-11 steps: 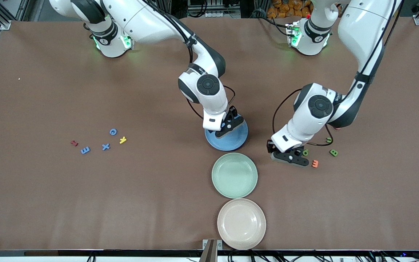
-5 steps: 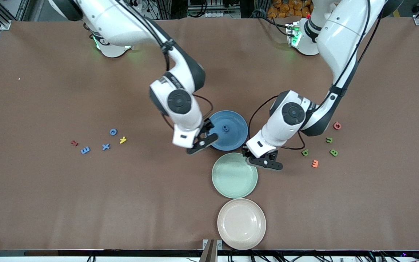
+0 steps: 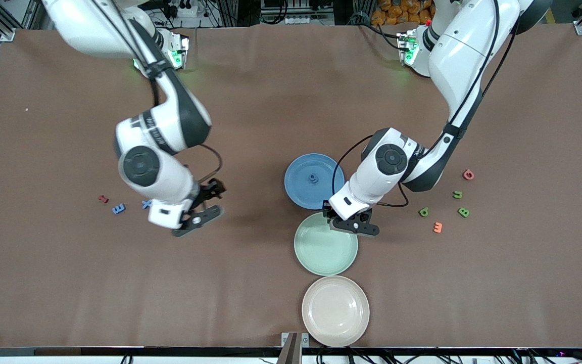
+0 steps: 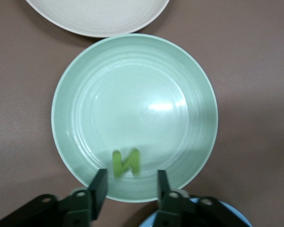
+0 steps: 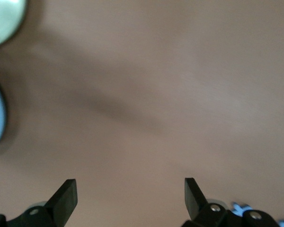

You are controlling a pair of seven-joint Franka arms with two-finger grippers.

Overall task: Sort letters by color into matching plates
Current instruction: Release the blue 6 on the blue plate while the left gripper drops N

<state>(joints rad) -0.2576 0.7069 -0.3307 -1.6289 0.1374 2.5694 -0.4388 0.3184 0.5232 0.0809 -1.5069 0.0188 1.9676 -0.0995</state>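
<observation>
Mint green fills your left wrist view: the green plate lies under the left gripper, whose jaws stand parted with nothing between them, and a green N shows blurred over the plate's inner slope, just clear of the fingertips; you cannot tell whether it has landed. From the front, your left gripper hangs over the green plate's rim on the side toward the blue plate, which touches it and carries one small blue letter at its middle. A beige plate sits by the table's camera-side edge, touching the green one. Toward the left arm's end of the table you have three green letters, loosely grouped with an orange one and a red one. Your right gripper is over bare table toward the right arm's end, jaws spread wide and empty, as the right wrist view's fingers confirm. Just beside it lie a blue X, a blue 3 and a small red letter; the arm hides whatever else lies there.
</observation>
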